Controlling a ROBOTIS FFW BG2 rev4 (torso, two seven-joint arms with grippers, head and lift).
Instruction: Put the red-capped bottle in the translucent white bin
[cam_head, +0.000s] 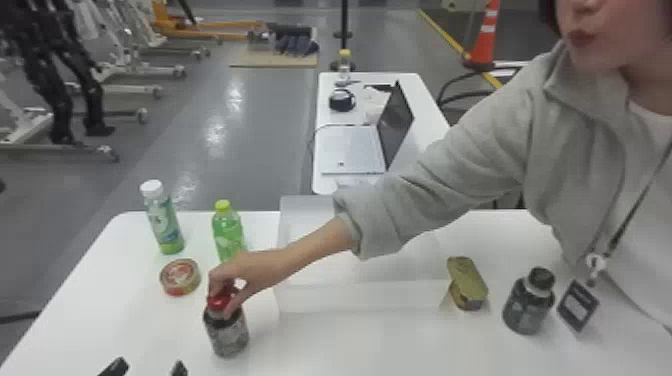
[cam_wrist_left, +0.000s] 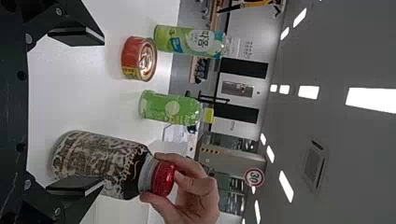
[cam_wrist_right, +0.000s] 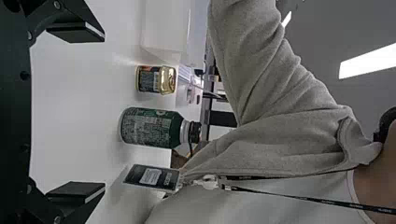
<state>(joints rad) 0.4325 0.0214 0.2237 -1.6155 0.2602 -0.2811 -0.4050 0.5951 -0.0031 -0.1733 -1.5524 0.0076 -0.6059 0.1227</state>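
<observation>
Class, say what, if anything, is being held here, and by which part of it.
A person's hand grips the bottle by its red cap. The left gripper and right gripper stand open, holding nothing.

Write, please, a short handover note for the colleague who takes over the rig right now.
Left end effector: open, holding nothing.
Right end effector: open, holding nothing.
Person's hand: fingers on the red cap of the dark patterned bottle, which stands on the white table, left of the translucent white bin.
Done: no placing; bottle outside bin.
Left to do: once the hand is clear, grasp the bottle, probably with the left end effector, and put it in the bin.
</observation>
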